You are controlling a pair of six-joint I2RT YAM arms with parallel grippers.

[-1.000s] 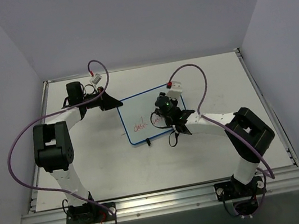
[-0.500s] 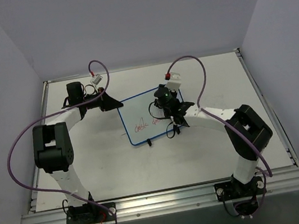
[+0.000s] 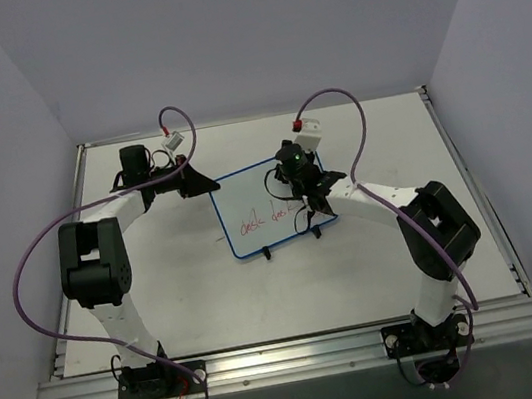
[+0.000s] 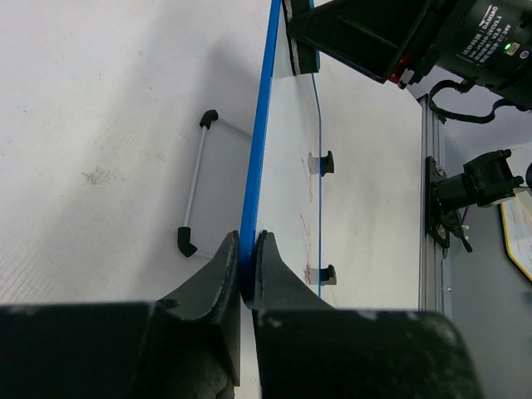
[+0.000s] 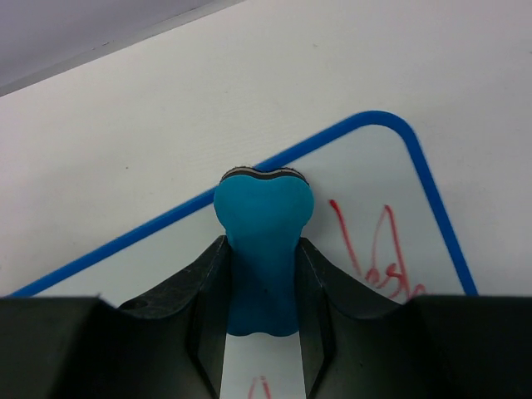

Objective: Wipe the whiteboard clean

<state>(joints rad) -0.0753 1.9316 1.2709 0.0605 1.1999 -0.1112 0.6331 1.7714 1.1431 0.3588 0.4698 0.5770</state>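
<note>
Gripping one whiteboard (image 3: 246, 198), left end effector (image 4: 247, 243); clamping one eraser (image 5: 264, 249), right end effector (image 5: 263, 243)

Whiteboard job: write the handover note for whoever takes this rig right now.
Left end effector: shut on the blue frame of the whiteboard, steadying it on the table.
Right end effector: shut on the blue eraser, at the board's far edge near its right corner.
Done: both grasps set.
Left: red words across the near half, not yet wiped. Whether the eraser is pressing on the board cannot be told.
</note>
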